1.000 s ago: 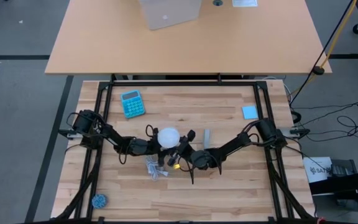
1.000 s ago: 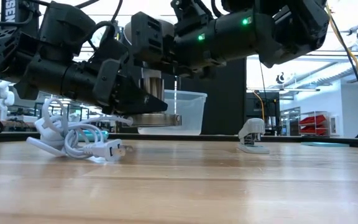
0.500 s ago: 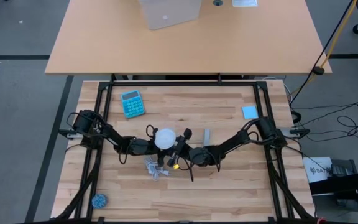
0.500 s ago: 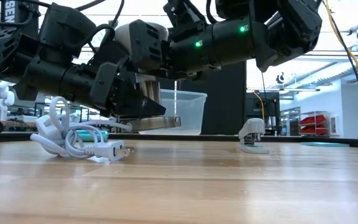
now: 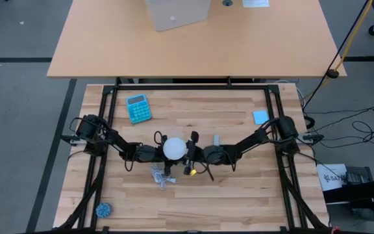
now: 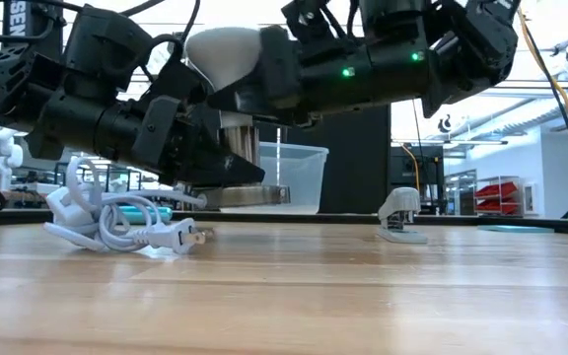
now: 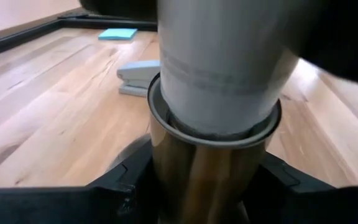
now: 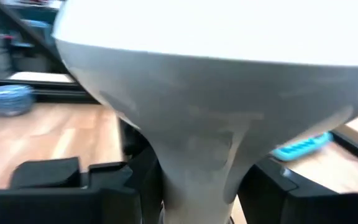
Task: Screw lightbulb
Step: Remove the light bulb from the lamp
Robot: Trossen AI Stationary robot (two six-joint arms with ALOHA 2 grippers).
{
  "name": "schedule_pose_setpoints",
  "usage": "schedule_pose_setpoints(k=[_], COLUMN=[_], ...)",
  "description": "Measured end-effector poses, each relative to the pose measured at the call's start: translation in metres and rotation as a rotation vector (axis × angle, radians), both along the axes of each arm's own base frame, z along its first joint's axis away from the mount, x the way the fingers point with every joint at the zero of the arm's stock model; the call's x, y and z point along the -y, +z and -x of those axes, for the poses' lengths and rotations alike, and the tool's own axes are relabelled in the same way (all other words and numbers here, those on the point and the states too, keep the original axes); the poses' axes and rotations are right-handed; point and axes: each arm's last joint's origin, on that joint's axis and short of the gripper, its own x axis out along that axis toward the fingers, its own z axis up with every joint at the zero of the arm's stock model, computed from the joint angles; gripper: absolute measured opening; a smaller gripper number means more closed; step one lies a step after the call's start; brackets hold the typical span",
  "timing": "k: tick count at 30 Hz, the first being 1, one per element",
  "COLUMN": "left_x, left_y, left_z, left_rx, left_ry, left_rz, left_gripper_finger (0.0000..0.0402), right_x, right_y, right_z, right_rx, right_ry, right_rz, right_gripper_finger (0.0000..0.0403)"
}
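Right gripper (image 5: 188, 151) has turned, pinching the lightbulb (image 5: 174, 148) mid-table; left gripper (image 5: 156, 153) clamps the socket (image 7: 213, 158) under it. Bulb looks light, slick, fragile: hold its cone gently.

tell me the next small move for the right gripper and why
Probably twist the lightbulb further: the right gripper is clamped on its neck, its base sits in the socket that the left gripper holds above the table, apparently not fully seated.

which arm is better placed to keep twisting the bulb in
Right. Its gripper clamps the white cone-shaped lightbulb by its narrow neck, while the left gripper grips the round metallic socket below, steadying it.
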Motion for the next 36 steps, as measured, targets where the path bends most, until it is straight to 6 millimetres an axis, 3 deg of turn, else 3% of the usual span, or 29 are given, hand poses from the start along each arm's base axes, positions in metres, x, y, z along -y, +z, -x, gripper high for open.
schedule_pose_setpoints(k=[10, 17, 25, 31, 36], left_x=[0.002, 0.004, 0.004, 0.004, 0.003], left_y=[0.000, 0.002, 0.001, 0.001, 0.001], left_z=[0.000, -0.001, 0.000, 0.000, 0.000], left_rx=[0.001, 0.017, 0.006, 0.006, 0.007], left_ry=[-0.077, -0.147, -0.150, -0.146, -0.125], left_rz=[0.018, 0.019, 0.011, 0.014, 0.013], left_gripper_finger=[0.0176, 0.0176, 0.0176, 0.0176, 0.0176], right_x=[0.039, 0.056, 0.058, 0.059, 0.060], right_y=[0.002, 0.005, 0.006, 0.007, 0.015], right_z=[-0.004, -0.004, -0.004, -0.005, -0.001], right_rx=[-0.001, 0.012, 0.015, 0.020, -0.044], right_ry=[0.388, 0.583, 0.575, 0.496, 0.451], right_rz=[-0.107, -0.205, -0.263, -0.203, -0.177], right_gripper_finger=[0.0163, 0.0170, 0.0217, 0.0261, 0.0271])
